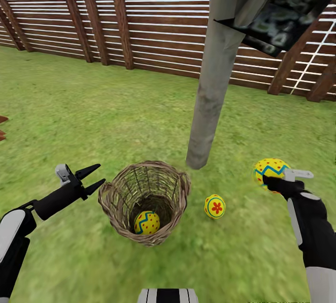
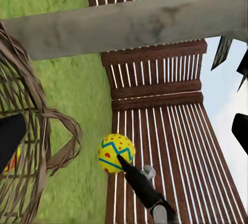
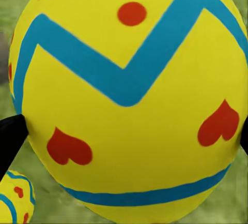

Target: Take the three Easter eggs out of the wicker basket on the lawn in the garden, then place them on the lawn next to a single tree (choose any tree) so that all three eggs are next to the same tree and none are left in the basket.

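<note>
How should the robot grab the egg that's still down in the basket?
Come straight down through the basket's open top with the open left tool, which hovers beside the rim. The egg lies at the bottom, walls all round, so pinch its rounded middle, probably across the blue zigzag band.

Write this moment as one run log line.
right claw: holds egg | left claw: open beside basket | one egg in basket | one egg on lawn near tree
</note>
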Motion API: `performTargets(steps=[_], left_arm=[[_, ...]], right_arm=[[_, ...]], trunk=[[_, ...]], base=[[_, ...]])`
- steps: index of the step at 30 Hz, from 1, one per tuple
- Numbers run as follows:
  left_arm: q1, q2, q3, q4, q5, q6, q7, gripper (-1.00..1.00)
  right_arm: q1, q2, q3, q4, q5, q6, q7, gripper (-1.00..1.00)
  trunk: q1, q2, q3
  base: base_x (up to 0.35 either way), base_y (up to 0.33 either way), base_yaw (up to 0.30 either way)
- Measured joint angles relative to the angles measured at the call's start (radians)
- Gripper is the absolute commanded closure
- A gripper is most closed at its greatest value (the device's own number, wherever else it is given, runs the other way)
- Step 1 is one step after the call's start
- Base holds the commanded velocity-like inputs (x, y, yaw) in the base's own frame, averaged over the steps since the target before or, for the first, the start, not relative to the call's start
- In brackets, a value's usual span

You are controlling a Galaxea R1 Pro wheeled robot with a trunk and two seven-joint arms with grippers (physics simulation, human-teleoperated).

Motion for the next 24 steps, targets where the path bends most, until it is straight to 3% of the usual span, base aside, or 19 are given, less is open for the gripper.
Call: performTargets(steps=[1, 3, 7, 10, 11, 14, 15, 17, 18, 20, 21, 23, 24], left_arm=[[0.000, 0.000, 0.000, 0.000, 0.000, 0.000, -0.007, -1.00], [0.000, -0.001, -0.006, 0.000, 0.000, 0.000, -0.036, -1.00], [0.000, 0.000, -0.086, 0.000, -0.002, -0.001, -0.101, -1.00], [0.000, 0.000, -0.113, 0.000, -0.002, 0.000, -0.114, -1.00], [0.000, 0.006, -0.112, 0.000, -0.002, 0.000, -0.161, -1.00], [0.000, 0.015, -0.111, -0.012, -0.005, 0.004, -0.287, -1.00], [0.000, 0.016, -0.110, -0.016, -0.006, 0.004, -0.316, -1.00], [0.000, 0.018, -0.102, -0.017, -0.006, 0.006, -0.330, -1.00], [-0.001, 0.031, -0.089, -0.018, -0.004, 0.008, -0.333, -1.00], [-0.001, 0.054, -0.063, -0.019, -0.002, 0.010, -0.363, -1.00], [-0.002, 0.089, -0.024, -0.019, 0.004, 0.012, -0.440, -1.00], [-0.002, 0.130, 0.021, -0.019, 0.001, 0.012, -0.553, -1.00], [-0.001, 0.138, 0.032, -0.019, -0.002, 0.011, -0.579, -1.00]], right_arm=[[0.000, 0.000, 0.048, 0.035, -0.001, -0.040, -0.061, 1.00], [0.000, -0.003, 0.117, 0.105, 0.000, -0.067, -0.110, 1.00], [-0.007, -0.003, 0.196, 0.249, -0.003, -0.097, -0.122, 1.00], [-0.021, -0.005, 0.291, 0.424, 0.000, -0.237, -0.121, 1.00], [-0.079, -0.005, 0.294, 0.511, -0.006, -0.239, -0.126, 1.00], [-0.328, 0.000, 0.297, 0.884, -0.001, -0.248, -0.145, 1.00], [-0.405, 0.017, 0.298, 0.993, 0.000, -0.252, -0.147, 1.00], [-0.452, 0.051, 0.309, 1.045, 0.030, -0.250, -0.187, 1.00], [-0.472, 0.063, 0.322, 1.055, 0.097, -0.250, -0.257, 1.00], [-0.481, 0.075, 0.333, 1.043, 0.140, -0.252, -0.297, 1.00], [-0.483, 0.082, 0.339, 1.009, 0.152, -0.249, -0.307, 1.00], [-0.484, 0.083, 0.341, 0.989, 0.154, -0.249, -0.308, 1.00], [-0.484, 0.083, 0.341, 0.987, 0.154, -0.249, -0.307, 1.00]], trunk=[[0.000, 0.000, 0.000], [0.000, 0.000, 0.001], [0.000, 0.000, 0.001], [0.000, 0.000, 0.001], [0.000, 0.000, -0.003], [0.002, -0.001, -0.015], [0.002, -0.001, -0.018], [0.003, -0.002, -0.026], [0.004, -0.002, -0.030], [0.004, -0.002, -0.038], [0.005, -0.003, -0.042], [0.006, -0.003, -0.049], [0.006, -0.003, -0.053]], base=[[0.000, 0.000, -0.024], [0.000, 0.000, -0.007], [0.000, 0.000, -0.001], [0.000, 0.000, 0.000], [0.000, 0.000, 0.000], [0.000, 0.000, 0.000], [0.000, 0.000, 0.000], [0.000, 0.000, 0.000], [0.000, 0.000, 0.000], [0.000, 0.000, 0.000], [0.000, 0.000, 0.000], [0.000, 0.000, 0.000], [0.000, 0.000, 0.000]])
